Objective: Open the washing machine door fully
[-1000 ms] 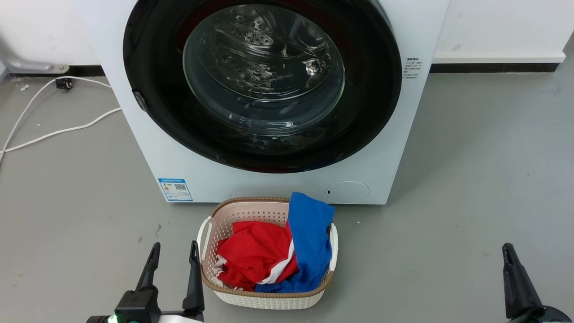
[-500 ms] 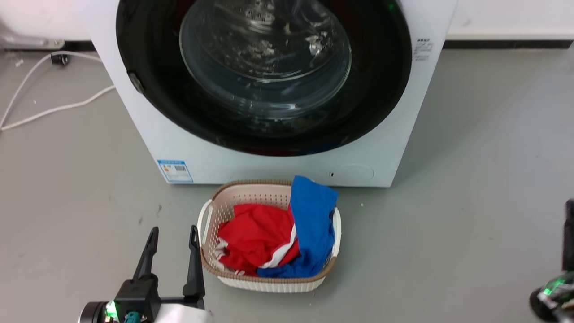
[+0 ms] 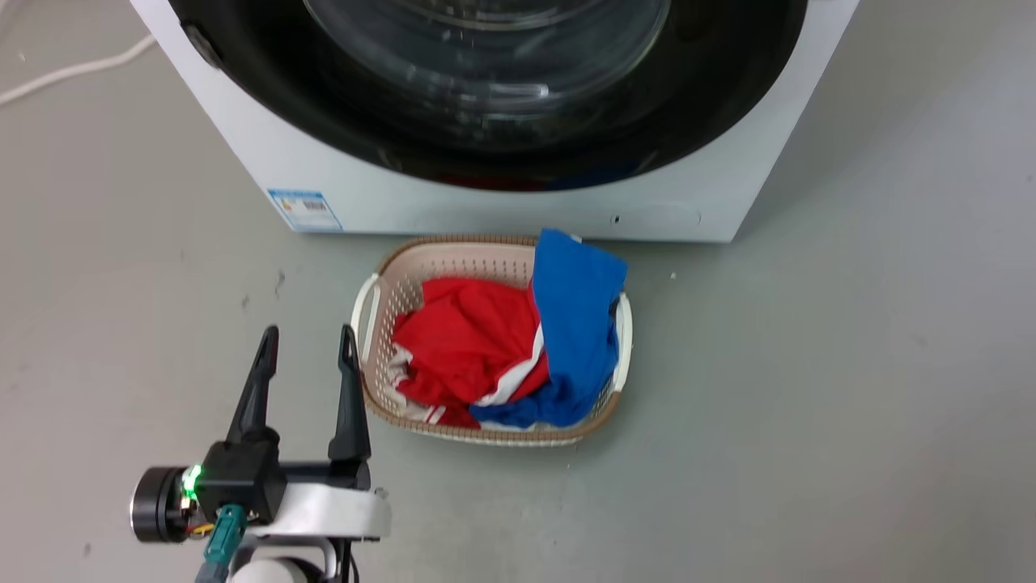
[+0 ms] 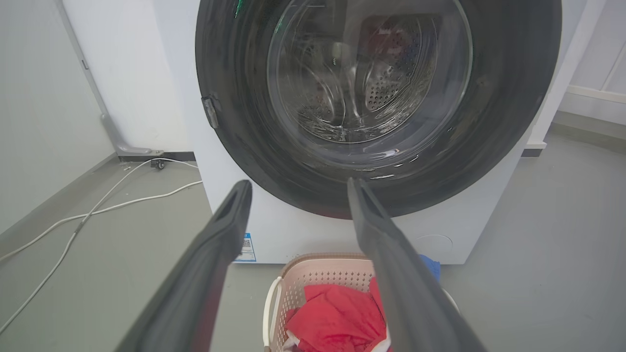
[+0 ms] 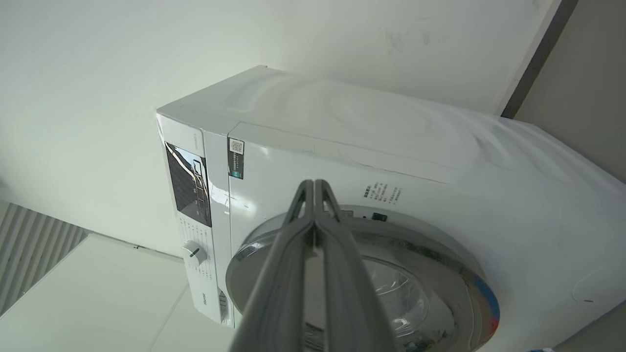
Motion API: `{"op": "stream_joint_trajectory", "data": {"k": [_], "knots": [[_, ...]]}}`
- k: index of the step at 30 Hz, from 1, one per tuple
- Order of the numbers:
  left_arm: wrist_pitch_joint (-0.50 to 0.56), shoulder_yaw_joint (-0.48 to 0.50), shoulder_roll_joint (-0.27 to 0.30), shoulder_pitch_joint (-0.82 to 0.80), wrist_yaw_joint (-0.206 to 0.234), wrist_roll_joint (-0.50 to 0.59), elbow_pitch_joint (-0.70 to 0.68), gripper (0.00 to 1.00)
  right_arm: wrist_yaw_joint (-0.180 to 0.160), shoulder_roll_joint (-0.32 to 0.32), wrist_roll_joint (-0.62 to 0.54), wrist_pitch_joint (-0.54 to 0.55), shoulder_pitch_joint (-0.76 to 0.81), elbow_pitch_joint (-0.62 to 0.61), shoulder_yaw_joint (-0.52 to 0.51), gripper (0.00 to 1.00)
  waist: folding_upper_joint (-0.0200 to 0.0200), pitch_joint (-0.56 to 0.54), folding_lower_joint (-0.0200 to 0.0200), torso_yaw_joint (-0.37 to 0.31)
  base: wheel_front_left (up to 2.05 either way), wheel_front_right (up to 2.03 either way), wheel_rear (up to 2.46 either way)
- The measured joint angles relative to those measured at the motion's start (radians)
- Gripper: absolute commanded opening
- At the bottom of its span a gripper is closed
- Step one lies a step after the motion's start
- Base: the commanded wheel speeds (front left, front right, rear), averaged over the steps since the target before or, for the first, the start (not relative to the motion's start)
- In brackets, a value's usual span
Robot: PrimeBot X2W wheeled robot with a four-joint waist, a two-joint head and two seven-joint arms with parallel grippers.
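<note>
**Grey floor [image 3: 809, 405], door [image 3: 486, 154] ajar on washer [image 3: 502, 210]**

Head view: left gripper [image 3: 308, 330], spread and empty, beside a basket [image 3: 453, 244] before the washer. Left wrist view: door ahead, slightly ajar. Right wrist view: right gripper [image 5: 314, 183], pinched together and empty, aimed at the door's rim.

A basket [image 3: 429, 261] of clothes [image 3: 477, 340] sits before the washing machine [image 3: 486, 206], left tool [image 3: 307, 329] just left of it.

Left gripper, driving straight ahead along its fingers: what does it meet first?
Probably the lower black rim of the washing machine door; the left gripper points at it, though depth is unclear.
</note>
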Motion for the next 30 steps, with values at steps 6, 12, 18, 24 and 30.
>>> {"op": "stream_joint_trajectory", "data": {"k": [6, 12, 18, 24, 30], "knots": [[0.0, -0.011, 0.0, -0.054, -0.001, -0.001, -0.018, 1.0, 0.0, -0.076, -0.014, 0.051, -0.181, 0.08, 0.022, 0.0, 0.0, 0.083, 0.0, 0.011, 0.0, 0.0, 0.0], [0.0, -0.025, 0.0, -0.096, 0.004, -0.007, -0.031, 1.0, 0.0, -0.13, -0.048, 0.105, -0.347, 0.144, 0.087, 0.0, 0.0, 0.156, 0.0001, 0.027, 0.0, 0.0, 0.0], [0.0, -0.037, 0.0, -0.128, 0.006, -0.012, -0.04, 1.0, 0.0, -0.164, -0.108, 0.17, -0.494, 0.211, 0.186, 0.0, 0.0, 0.215, 0.0001, 0.046, 0.0, 0.0, 0.0], [0.0, -0.052, 0.0, -0.155, 0.015, -0.023, -0.048, 1.0, 0.0, -0.195, -0.161, 0.249, -0.635, 0.272, 0.271, 0.0, -0.0001, 0.268, 0.0001, 0.071, 0.0, 0.0, 0.0], [0.0, -0.059, 0.0, -0.162, 0.022, -0.029, -0.051, 1.0, 0.0, -0.206, -0.219, 0.315, -0.729, 0.314, 0.337, 0.0, 0.0, 0.304, 0.0001, 0.096, 0.0, 0.0, 0.0]]}}
